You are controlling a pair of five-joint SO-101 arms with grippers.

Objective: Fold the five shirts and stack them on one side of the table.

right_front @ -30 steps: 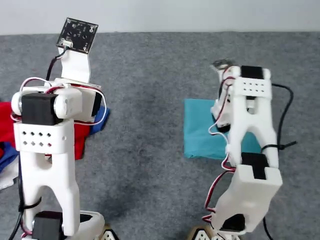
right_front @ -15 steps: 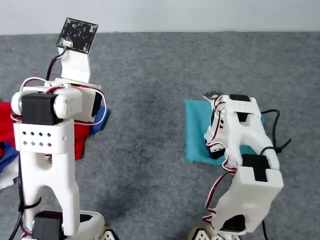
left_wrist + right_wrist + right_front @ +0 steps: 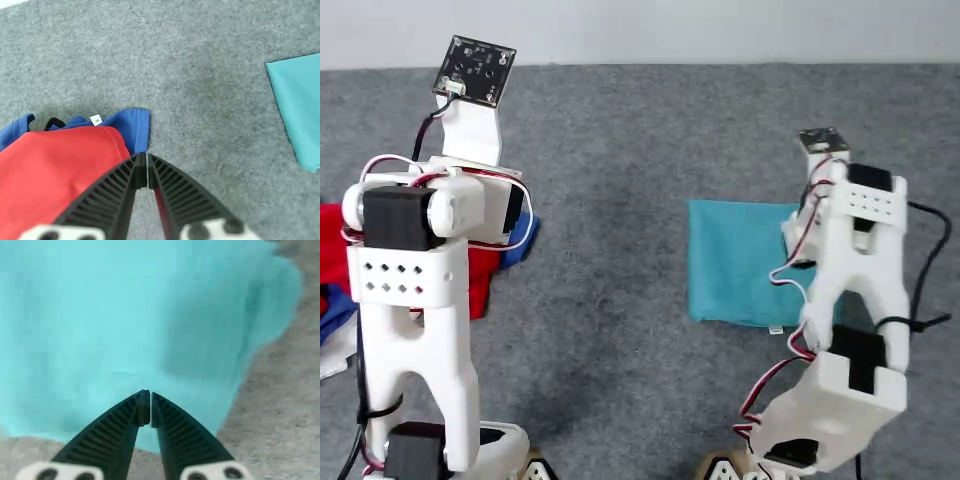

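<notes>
right arm point(image 3: 855, 250) swung rightward, off the teal shirt point(image 3: 740, 262) (more of it uncovered)

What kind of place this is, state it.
Probably a robotics lab bench: white left arm and right arm side by side on a grey felt-like table, with a folded teal shirt and a red shirt over a blue shirt.
</notes>
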